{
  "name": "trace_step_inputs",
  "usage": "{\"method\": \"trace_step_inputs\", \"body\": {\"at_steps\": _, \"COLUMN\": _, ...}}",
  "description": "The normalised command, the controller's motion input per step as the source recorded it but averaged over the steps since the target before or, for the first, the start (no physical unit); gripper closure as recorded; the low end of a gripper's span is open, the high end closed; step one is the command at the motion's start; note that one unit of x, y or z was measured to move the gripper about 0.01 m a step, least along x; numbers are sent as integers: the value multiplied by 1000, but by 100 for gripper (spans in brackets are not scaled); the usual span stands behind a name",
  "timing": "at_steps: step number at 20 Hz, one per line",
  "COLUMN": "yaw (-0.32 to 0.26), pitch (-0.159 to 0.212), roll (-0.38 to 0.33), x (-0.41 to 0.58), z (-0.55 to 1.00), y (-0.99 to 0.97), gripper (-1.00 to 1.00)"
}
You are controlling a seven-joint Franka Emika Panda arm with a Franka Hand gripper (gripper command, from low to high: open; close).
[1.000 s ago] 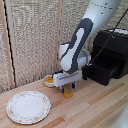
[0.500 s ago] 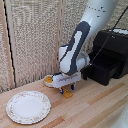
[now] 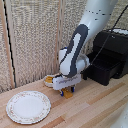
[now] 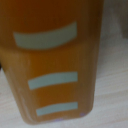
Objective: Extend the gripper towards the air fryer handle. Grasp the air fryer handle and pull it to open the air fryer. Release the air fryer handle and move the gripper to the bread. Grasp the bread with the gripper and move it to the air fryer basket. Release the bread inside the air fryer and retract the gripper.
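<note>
The gripper [image 3: 66, 91] has sunk a little lower over the half second, now low over the wooden table [image 3: 95, 107] with its fingers down around the bread [image 3: 67, 93]. Only the wrist view shows the bread [image 4: 55, 60] closely: a smooth orange slab with pale stripes. The fingers are open and do not clamp it yet. Going left to right in the exterior view: a round patterned plate [image 3: 28, 106], the bent white arm, then the glossy black air fryer [image 3: 116, 47] with its basket [image 3: 102, 67] pulled out.
</note>
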Motion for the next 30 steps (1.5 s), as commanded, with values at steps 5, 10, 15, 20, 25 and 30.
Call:
{"method": "trace_step_inputs", "body": {"at_steps": 5, "yaw": 0, "pitch": 8, "roll": 41, "x": 238, "z": -16, "y": 2, "gripper": 100}}
{"method": "trace_step_inputs", "body": {"at_steps": 10, "yaw": -68, "pitch": 3, "roll": 11, "x": 123, "z": 526, "y": 99, "gripper": 100}}
{"method": "trace_step_inputs", "body": {"at_steps": 15, "yaw": -114, "pitch": 0, "roll": 0, "x": 107, "z": 1000, "y": 80, "gripper": 100}}
{"method": "trace_step_inputs", "body": {"at_steps": 20, "yaw": -101, "pitch": 14, "roll": 0, "x": 360, "z": 1000, "y": 77, "gripper": 100}}
{"method": "trace_step_inputs", "body": {"at_steps": 25, "yaw": -112, "pitch": 9, "roll": 17, "x": 466, "z": 915, "y": -7, "gripper": 100}}
{"method": "trace_step_inputs", "body": {"at_steps": 30, "yaw": -173, "pitch": 0, "roll": 1, "x": 383, "z": 810, "y": -235, "gripper": 100}}
